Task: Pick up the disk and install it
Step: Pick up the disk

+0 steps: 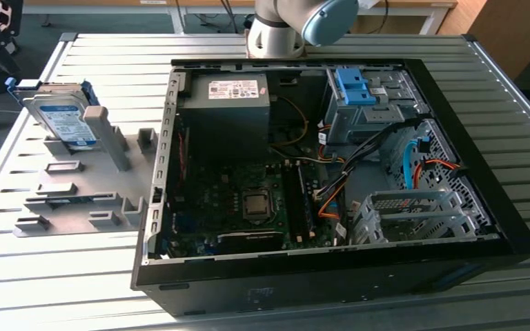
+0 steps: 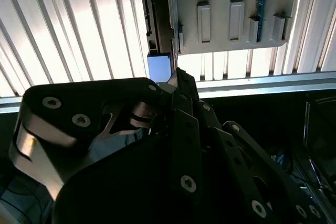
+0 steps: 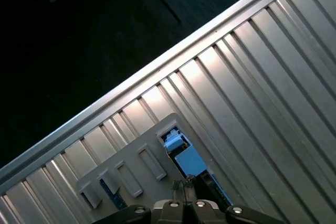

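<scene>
The disk stands on edge in a grey holder on the table, at the exterior view's left. It is silver-grey with a white-and-blue label and blue rails. In both wrist views I look down on it from high above. The blue end of the disk sits just past the tips of my gripper. The fingertips meet with nothing between them, and there is clear air between them and the disk. The holder lies under it.
An open computer case lies flat on the ribbed metal table, with a dark power supply box, the mainboard and cables inside. A blue bracket sits on the drive cage at the far right corner. The arm's base stands behind the case.
</scene>
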You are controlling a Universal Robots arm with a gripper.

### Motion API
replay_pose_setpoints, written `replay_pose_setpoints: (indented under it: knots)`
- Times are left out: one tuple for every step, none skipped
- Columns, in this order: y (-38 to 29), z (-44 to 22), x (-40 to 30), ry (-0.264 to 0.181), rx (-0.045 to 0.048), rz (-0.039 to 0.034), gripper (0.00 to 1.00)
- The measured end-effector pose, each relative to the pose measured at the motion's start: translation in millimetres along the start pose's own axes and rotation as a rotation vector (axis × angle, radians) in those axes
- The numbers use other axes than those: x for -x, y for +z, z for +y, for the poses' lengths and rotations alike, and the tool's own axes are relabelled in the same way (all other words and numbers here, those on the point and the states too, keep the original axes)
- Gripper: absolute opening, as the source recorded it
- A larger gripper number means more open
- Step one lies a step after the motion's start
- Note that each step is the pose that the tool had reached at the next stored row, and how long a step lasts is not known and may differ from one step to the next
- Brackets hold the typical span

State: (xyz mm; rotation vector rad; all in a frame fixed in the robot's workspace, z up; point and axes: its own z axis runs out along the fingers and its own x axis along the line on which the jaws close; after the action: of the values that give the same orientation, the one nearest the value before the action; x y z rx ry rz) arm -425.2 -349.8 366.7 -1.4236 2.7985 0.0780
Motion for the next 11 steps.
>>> replay_pose_setpoints:
  knots:
    - [0.0,0.0,0.0,-0.014,0.0003,0.0006,0.11]
    - [0.1,0.0,0.0,-0.030,0.0007,0.0013,0.11]
    - [0.1,0.0,0.0,-0.048,0.0012,0.0022,0.11]
    - [0.2,0.0,0.0,-0.066,0.0016,0.0029,0.11]
    - [0.3,0.0,0.0,-0.084,0.0020,0.0037,0.11]
    - [0.4,0.0,0.0,-0.102,0.0024,0.0045,0.11]
    - [0.4,-0.1,0.0,-0.120,0.0028,0.0053,0.11]
    - [0.5,-0.1,0.0,-0.139,0.0033,0.0062,0.11]
    - [0.6,-0.1,0.0,-0.157,0.0037,0.0070,0.11]
    - [0.7,-0.1,0.0,-0.175,0.0041,0.0078,0.11]
    - [0.7,-0.1,-0.1,-0.193,0.0046,0.0086,0.11]
